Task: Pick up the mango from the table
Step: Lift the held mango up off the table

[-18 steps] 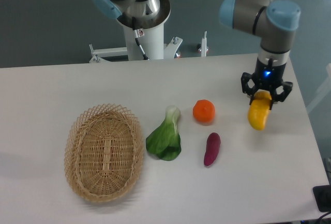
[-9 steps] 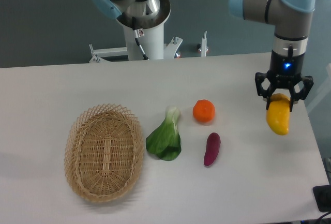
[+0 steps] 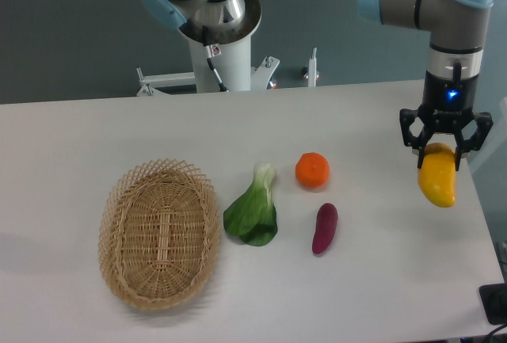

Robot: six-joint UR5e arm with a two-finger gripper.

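Arm reaching down at a tilt near the right edge of the table (image 3: pixel 372 295), tool (image 3: pixel 444 146) clenched on the mango (image 3: pixel 438 179), fruit hanging below the fingers (image 3: pixel 410 131), lifted off the surface

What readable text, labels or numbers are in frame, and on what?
No text reads anywhere in the camera view.
Gripper, shut on the mango: a blue light glows above the fingers, no lettering visible.
Arm joints, basket, table: no marks or labels visible.
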